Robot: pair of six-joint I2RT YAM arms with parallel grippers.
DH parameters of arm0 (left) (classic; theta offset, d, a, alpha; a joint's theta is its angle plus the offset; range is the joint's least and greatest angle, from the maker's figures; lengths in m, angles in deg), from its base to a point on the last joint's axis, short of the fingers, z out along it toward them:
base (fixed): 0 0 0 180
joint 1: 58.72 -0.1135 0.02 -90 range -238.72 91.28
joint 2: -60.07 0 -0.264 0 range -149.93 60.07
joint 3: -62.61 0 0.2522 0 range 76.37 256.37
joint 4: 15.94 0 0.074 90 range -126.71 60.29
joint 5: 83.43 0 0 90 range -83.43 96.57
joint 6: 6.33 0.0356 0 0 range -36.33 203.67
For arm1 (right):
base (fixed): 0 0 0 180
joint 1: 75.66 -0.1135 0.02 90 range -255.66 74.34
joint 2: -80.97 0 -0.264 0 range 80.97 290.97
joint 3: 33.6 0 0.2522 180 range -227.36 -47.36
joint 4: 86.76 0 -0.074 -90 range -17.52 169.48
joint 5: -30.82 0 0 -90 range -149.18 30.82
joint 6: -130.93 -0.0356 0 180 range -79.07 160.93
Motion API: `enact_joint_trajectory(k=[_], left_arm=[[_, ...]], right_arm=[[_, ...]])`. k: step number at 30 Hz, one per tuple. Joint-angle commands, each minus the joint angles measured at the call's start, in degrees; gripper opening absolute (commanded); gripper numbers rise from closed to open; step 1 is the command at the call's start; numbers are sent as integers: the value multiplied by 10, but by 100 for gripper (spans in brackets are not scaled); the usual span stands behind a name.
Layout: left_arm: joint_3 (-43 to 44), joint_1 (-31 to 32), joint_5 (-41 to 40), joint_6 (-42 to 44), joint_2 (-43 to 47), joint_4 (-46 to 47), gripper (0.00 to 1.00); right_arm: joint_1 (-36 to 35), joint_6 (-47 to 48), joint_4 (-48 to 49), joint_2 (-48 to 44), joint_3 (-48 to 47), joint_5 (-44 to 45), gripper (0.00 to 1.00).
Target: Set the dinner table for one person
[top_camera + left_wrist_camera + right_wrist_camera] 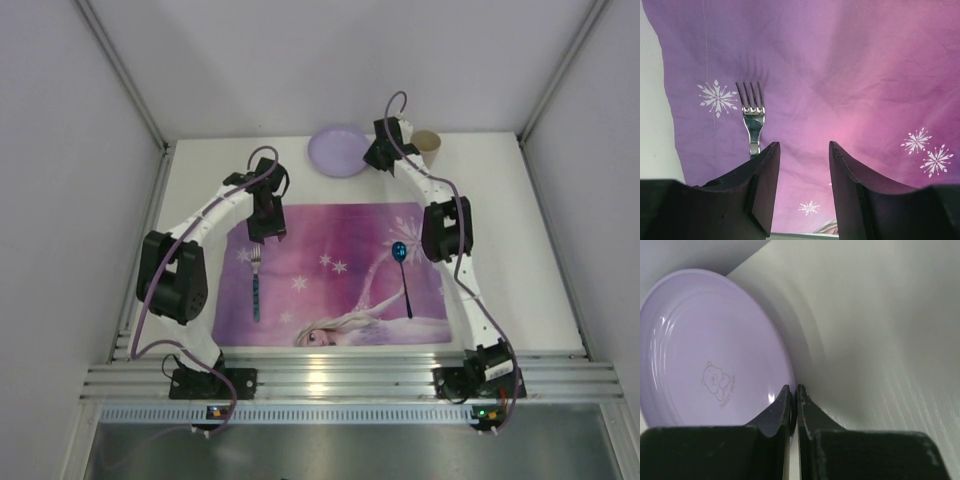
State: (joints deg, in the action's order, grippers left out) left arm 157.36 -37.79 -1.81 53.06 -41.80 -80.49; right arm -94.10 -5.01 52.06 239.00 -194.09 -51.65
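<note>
A lilac plate (338, 150) (715, 350) lies at the back of the white dinner table (520, 260). My right gripper (378, 155) (794, 390) is shut on the plate's right rim. A fork (255, 285) (753, 115) with a blue handle lies on the left part of the purple placemat (330, 300). A blue spoon (402, 268) lies on the placemat's right part. My left gripper (268, 232) (804, 147) hovers open over the placemat just beyond the fork's tines, with nothing between its fingers.
A tan cup (427, 143) stands at the back of the table, right of my right gripper. White walls close in the table on three sides. An aluminium rail (340, 380) runs along the near edge.
</note>
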Motion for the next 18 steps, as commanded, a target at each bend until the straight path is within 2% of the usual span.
enact_joint_trajectory(k=[1, 3, 7, 12, 14, 18], left_arm=[[31, -3, -3, -6, 6, -24, 49], [42, -3, -1, 5, 8, -28, 49], [47, -4, 3, 29, 6, -13, 49], [66, -4, -3, 51, 10, 5, 51], [80, -10, -2, 53, 23, 10, 52], [114, -22, -16, 56, 50, 23, 54]], right_arm=[[6, 9, 22, -5, -24, -18, 0], [6, 36, 37, -24, -8, -31, 0], [13, 60, 80, -132, 67, -64, 0], [16, 73, 69, -242, 135, -122, 0], [13, 71, 48, -304, 189, -131, 0], [-4, 100, -62, -381, 276, -147, 0]])
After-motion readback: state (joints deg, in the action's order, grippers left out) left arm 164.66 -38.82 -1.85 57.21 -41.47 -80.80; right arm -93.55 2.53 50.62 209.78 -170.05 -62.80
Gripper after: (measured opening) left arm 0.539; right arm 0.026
